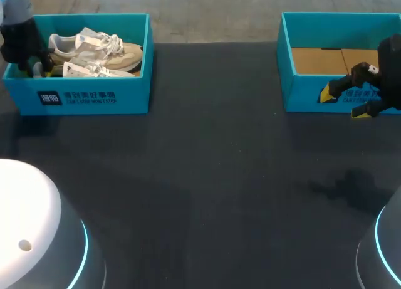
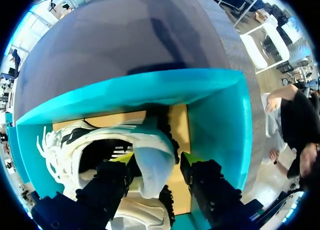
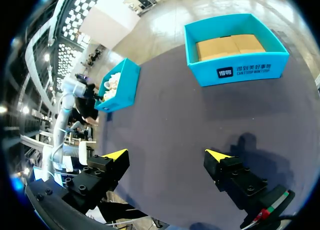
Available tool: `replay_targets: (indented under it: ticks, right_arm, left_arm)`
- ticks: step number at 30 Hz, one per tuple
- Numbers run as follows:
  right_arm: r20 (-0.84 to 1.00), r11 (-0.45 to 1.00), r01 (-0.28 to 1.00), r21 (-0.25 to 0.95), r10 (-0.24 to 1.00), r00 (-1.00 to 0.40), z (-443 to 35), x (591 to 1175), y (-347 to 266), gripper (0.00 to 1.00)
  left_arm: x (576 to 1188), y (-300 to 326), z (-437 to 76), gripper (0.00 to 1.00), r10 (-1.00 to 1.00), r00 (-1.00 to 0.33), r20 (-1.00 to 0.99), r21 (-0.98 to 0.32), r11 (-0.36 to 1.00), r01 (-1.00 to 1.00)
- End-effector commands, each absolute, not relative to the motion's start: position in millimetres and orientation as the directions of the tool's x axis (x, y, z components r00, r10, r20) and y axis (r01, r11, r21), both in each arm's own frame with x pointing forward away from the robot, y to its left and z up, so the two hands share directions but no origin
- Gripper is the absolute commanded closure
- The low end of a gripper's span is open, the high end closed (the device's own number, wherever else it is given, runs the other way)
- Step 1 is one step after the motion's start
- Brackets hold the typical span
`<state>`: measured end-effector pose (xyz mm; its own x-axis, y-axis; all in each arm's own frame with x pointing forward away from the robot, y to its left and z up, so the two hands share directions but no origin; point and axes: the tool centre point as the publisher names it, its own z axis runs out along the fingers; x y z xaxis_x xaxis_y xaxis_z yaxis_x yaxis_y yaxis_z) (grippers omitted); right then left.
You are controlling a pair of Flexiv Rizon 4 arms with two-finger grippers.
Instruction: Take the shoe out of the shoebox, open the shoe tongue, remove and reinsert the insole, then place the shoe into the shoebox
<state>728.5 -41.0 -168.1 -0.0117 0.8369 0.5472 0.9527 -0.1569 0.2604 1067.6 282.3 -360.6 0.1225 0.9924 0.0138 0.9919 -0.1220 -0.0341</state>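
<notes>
A cream and white laced shoe (image 1: 94,51) lies in the teal shoebox (image 1: 88,98) at the table's far left. My left gripper (image 1: 39,66) is down inside that box at its left end. In the left wrist view the shoe's heel (image 2: 150,165) stands between the fingers of my left gripper (image 2: 156,160): one yellow tip is inside the shoe's opening, the other outside the heel with a thin gap, so it is open. My right gripper (image 1: 343,105) hovers open and empty before the other teal box (image 1: 301,91), well above the dark table (image 3: 170,120).
The right-hand box (image 3: 240,70) holds only a brown cardboard floor. More white shoe material (image 2: 140,215) lies under my left gripper inside the left box (image 2: 215,120). The left box (image 3: 120,83) and my left arm show far off in the right wrist view.
</notes>
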Motion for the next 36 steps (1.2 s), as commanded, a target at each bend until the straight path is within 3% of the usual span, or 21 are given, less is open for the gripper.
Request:
replay_targets:
  ticks: [1,15,16,18,19,21,22,36]
  right_arm:
    - [0.546,-0.158,0.952,0.261,0.838,-0.010,-169,729,-40,0.00]
    - [0.546,-0.158,0.952,0.261,0.838,-0.010,-169,729,-40,0.00]
    - [0.546,-0.158,0.952,0.261,0.838,-0.010,-169,729,-40,0.00]
    - [0.546,-0.158,0.952,0.261,0.838,-0.010,-169,729,-40,0.00]
    - [0.546,-0.158,0.952,0.261,0.838,-0.010,-169,729,-40,0.00]
    - [0.546,-0.158,0.952,0.261,0.838,-0.010,-169,729,-40,0.00]
    - [0.546,-0.158,0.952,0.261,0.838,-0.010,-169,729,-40,0.00]
    - [0.546,-0.158,0.952,0.261,0.838,-0.010,-169,729,-40,0.00]
  left_arm:
    - [1072,282,-367,0.46,0.992,0.128,0.019,-0.046,-0.127,0.991]
    - [1071,284,-375,0.62,0.991,0.130,0.020,-0.063,-0.128,0.990]
    - [1072,285,-375,0.76,0.991,0.131,0.022,-0.065,-0.130,0.989]
    - [1072,285,-374,0.78,0.991,0.132,0.022,-0.065,-0.130,0.989]
    - [1072,285,-371,0.92,0.990,0.139,0.025,-0.064,-0.137,0.989]
    - [1072,285,-370,0.94,0.990,0.141,0.026,-0.062,-0.139,0.988]
    - [1071,285,-366,1.00,0.987,0.156,0.028,-0.058,-0.154,0.986]
    - [1063,287,-327,1.00,0.967,0.247,0.064,-0.041,-0.245,0.969]
